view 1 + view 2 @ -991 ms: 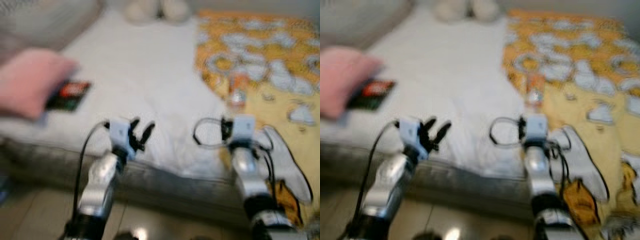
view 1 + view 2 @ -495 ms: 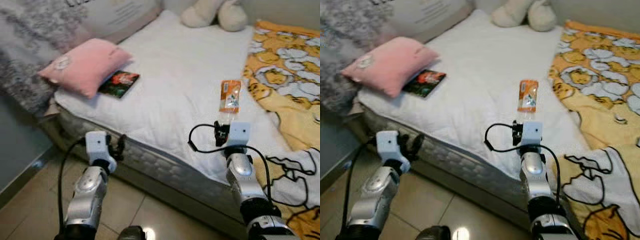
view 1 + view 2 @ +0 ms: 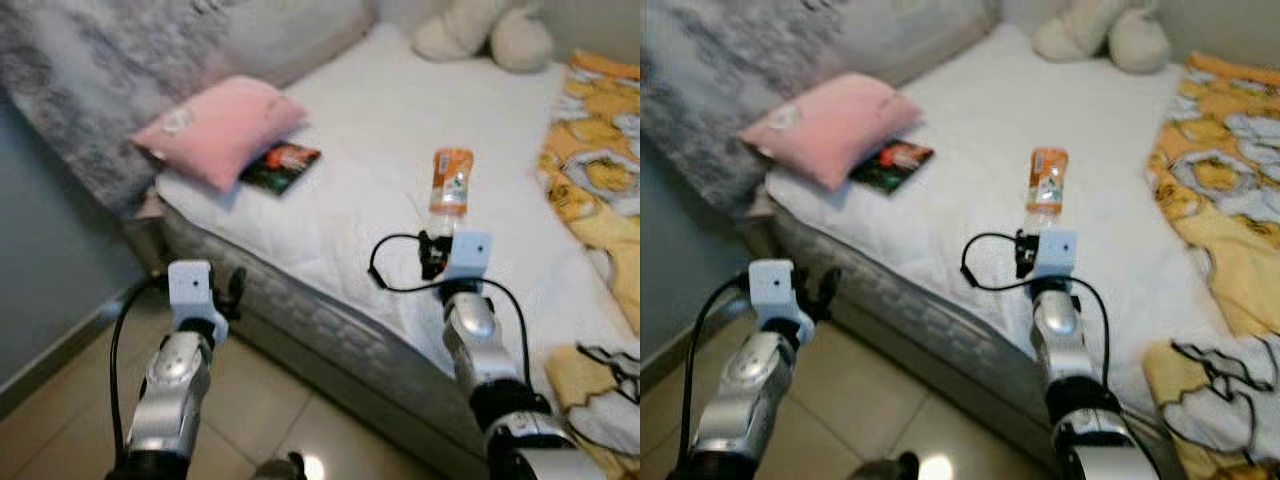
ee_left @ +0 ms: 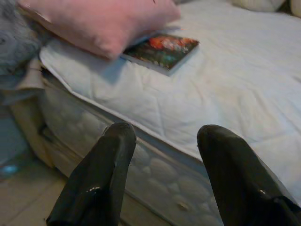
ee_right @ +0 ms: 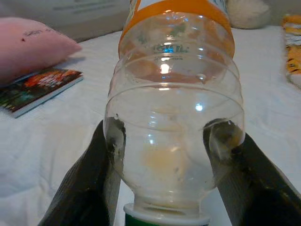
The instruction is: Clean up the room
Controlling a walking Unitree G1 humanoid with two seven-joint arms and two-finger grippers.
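Bottle: your target, a clear plastic bottle with an orange label, is held in your right gripper above the white bed right of centre in the head views, green cap towards the robot.
Right gripper: your right gripper sits at the bottle's cap end; in the right wrist view its two black fingers stand spread on either side of the clear body. They hold it.
Left gripper: your left gripper hovers low at the mattress edge, lower left of the head views, fingers apart and holding nothing.
Book: a dark-covered book lies left of the bottle, partly tucked under the pink pillow.
Far end: a cream plush toy sits at the top; a yellow patterned blanket covers the right side.
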